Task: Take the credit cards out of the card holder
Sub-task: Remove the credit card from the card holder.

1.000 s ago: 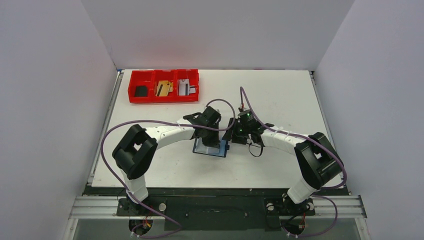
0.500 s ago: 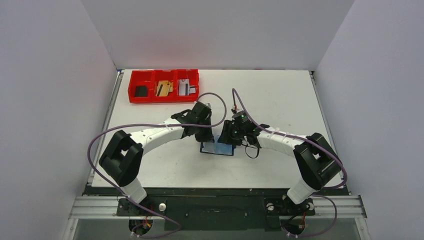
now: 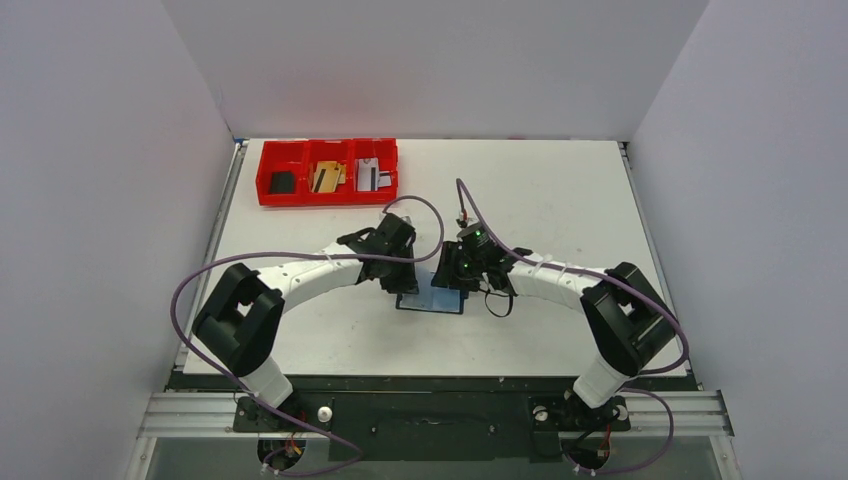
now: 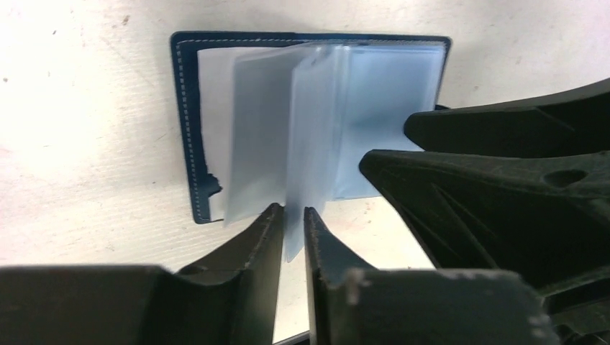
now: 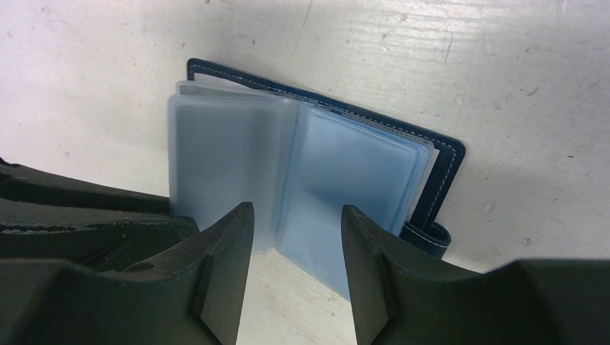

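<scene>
The card holder (image 3: 432,301), navy with pale blue plastic sleeves, lies open on the table between my grippers. My left gripper (image 4: 293,215) is shut on one upright sleeve (image 4: 311,136) at its near edge. It also shows in the top view (image 3: 405,283). My right gripper (image 5: 297,230) is open, its fingers just above the sleeves (image 5: 345,165), with the strap tab (image 5: 429,238) to its right. It shows in the top view (image 3: 449,274). The sleeves in sight hold no card. The black (image 3: 283,182), tan-gold (image 3: 326,177) and silvery-grey (image 3: 372,176) cards lie in the red tray.
The red three-compartment tray (image 3: 262,170) stands at the back left of the white table. Purple cables loop over both arms. The right gripper's fingers (image 4: 503,172) crowd the right of the left wrist view. White walls enclose the table.
Both grippers have moved slightly left over the card holder. The holder has shifted slightly right and now lies flatter on the table.
</scene>
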`<action>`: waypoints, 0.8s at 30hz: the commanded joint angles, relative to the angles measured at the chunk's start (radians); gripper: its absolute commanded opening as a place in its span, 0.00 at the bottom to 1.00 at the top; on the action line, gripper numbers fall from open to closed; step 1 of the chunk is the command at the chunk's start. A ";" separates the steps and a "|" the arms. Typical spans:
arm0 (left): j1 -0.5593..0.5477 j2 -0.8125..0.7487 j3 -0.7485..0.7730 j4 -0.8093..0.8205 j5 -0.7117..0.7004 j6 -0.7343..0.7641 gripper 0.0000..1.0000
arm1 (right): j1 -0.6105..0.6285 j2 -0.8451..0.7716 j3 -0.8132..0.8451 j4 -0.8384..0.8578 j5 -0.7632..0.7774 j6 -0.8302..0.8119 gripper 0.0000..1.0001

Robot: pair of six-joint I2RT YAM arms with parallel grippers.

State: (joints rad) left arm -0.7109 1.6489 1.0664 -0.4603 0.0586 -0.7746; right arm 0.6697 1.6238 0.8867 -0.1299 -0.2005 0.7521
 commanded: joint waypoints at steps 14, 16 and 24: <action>0.008 -0.065 0.007 -0.103 -0.173 0.099 0.33 | 0.003 0.051 0.037 0.011 0.055 -0.005 0.45; 0.007 -0.080 0.012 -0.091 -0.152 0.111 0.36 | 0.003 0.053 0.032 0.011 0.058 -0.004 0.44; 0.002 -0.010 0.048 -0.006 -0.073 0.111 0.37 | -0.009 0.025 0.014 0.002 0.066 0.002 0.24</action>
State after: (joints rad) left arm -0.7094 1.6161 1.0576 -0.5285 -0.0475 -0.6762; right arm 0.6674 1.6676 0.8974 -0.1360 -0.1635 0.7536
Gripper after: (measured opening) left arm 0.374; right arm 0.267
